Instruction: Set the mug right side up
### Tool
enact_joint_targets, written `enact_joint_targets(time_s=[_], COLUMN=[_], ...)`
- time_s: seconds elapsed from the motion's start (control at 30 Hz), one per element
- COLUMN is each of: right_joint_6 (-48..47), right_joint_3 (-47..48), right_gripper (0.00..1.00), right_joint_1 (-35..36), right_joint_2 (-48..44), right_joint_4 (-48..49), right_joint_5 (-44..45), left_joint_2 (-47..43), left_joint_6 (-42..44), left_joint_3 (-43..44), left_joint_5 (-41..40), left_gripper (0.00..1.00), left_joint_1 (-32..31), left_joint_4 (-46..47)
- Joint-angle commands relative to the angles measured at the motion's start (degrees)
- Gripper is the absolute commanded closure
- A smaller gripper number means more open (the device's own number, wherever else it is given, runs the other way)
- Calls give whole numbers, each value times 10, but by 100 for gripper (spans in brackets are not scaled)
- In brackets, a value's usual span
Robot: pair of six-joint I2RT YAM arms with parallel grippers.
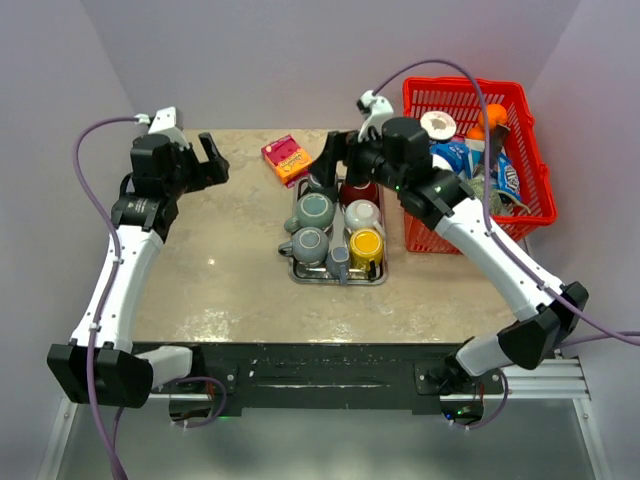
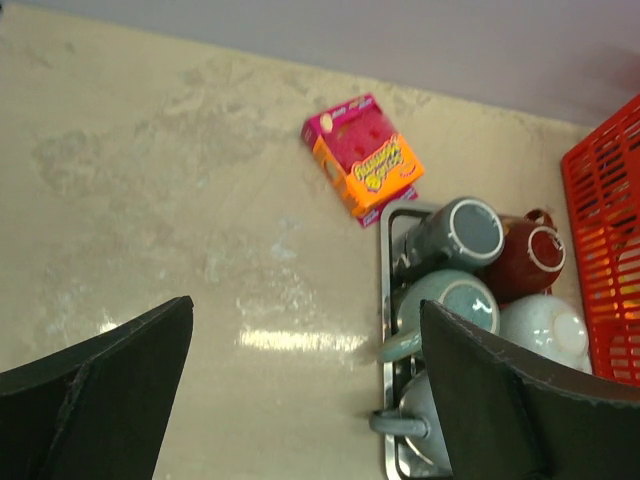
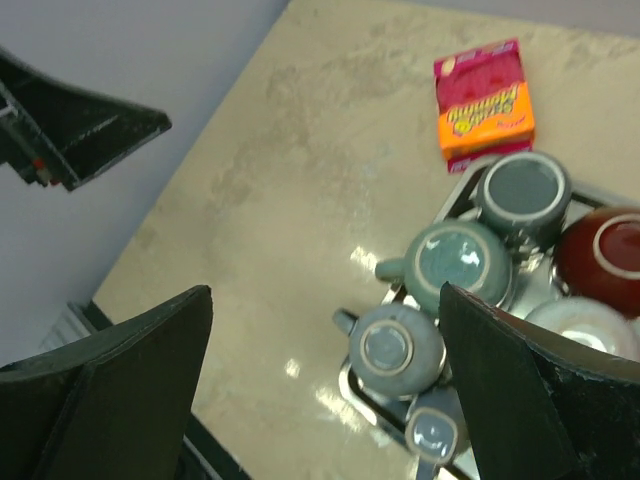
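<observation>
Both grippers spread wide, nothing pinched. Left gripper point(image 1: 205, 158) hovers over the bare bench point(image 1: 220, 280) at upper left of the top view, well apart from the metal tray point(image 1: 335, 282). Right gripper point(image 1: 335, 160) hangs over the tray's upper-left corner, centre frame, above the mugs and not touching any.

The tray is packed with mugs. Right wrist view shows these bottoms-up:
- dark grey mug point(image 3: 522, 190), upper right
- teal mug point(image 3: 462, 262), just below it, touching
- grey mug point(image 3: 395, 350), lower centre
- dark red mug point(image 3: 610, 255), at the right edge
- pale mug point(image 3: 580, 325), under the red one and partly hidden by a finger

Yellow mug point(image 1: 366, 245) sits at the tray's lower right in the top view; cannot tell which way up.

Pink-orange box point(image 1: 286, 158) lies flat on the bench near the tray's upper-left corner. Red basket point(image 1: 465, 85) stands just right of the tray, holding packets.
</observation>
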Motion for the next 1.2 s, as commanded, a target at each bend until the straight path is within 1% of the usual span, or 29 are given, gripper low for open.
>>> enact_joint_targets(time_s=[0.0, 0.03, 0.07, 0.1, 0.17, 0.2, 0.23, 0.3, 0.33, 0.37, 0.43, 0.47, 0.53, 0.57, 0.63, 0.67, 0.8, 0.93, 1.0, 1.03, 1.1, 1.17], right_joint_6=[16, 31, 33, 35, 58, 87, 101, 144, 157, 168, 203, 212, 235, 236, 224, 219, 206, 190, 167, 161, 172, 177], right_joint_3=[-18, -12, -11, -17, -44, -51, -59, -86, -99, -132, -167, -202, -236, -274, -311, -334, -364, -404, -422, -427, -419, -411], right_gripper=[1, 1, 1, 1, 4, 6, 8, 10, 11, 12, 16, 18, 22, 23, 28, 29, 31, 34, 35, 37, 40, 41], right_joint_1=[65, 80, 116, 132, 170, 183, 196, 238, 251, 275, 303, 310, 322, 327, 328, 328, 328, 321, 314, 300, 273, 258], right_joint_2=[-71, -74, -78, -80, -79, -76, -74, -69, -70, -71, -72, -74, -79, -84, -99, -104, -108, -112, -101, -95, -77, -71], right_joint_4=[-5, -27, -35, -38, -53, -62, -83, -108, -128, -129, -132, -131, -122, -109, -66, -52, -40, 20, 58, 69, 60, 63], right_joint_5=[102, 117, 134, 155, 169, 178, 211, 257, 297, 317, 353, 386, 421, 443, 464, 473, 496, 477, 471, 453, 411, 394], left_joint_2=[-52, -53, -59, -65, -81, -87, -92, -111, -117, -128, -138, -141, -153, -158, -170, -173, -177, -155, -152, -153, -152, -146], left_joint_6=[-69, -73, -77, -91, -105, -114, -118, -126, -126, -126, -127, -129, -137, -140, -161, -174, -198, -214, -226, -231, -251, -251], left_joint_3=[-28, -31, -39, -61, -82, -98, -105, -132, -142, -151, -161, -159, -168, -174, -189, -190, -213, -212, -225, -230, -234, -228], left_joint_5=[6, 17, 25, 32, 41, 57, 63, 67, 68, 73, 96, 106, 134, 139, 135, 132, 160, 174, 186, 188, 190, 202], left_gripper=[1, 1, 1, 1, 1, 1, 1, 1, 1, 1, 1, 1, 1, 1, 1, 1, 1, 1, 1, 1, 1, 1], left_joint_1=[5, 5, 5, 5, 5, 5, 5, 5, 5, 5, 5, 5, 5, 5, 5, 5, 5, 5, 5, 5, 5, 5], left_joint_4=[9, 3, 6, 10, 20, 23, 24, 26, 31, 33, 25, 19, 23, 28, 38, 36, 76, 84, 116, 125, 137, 142])
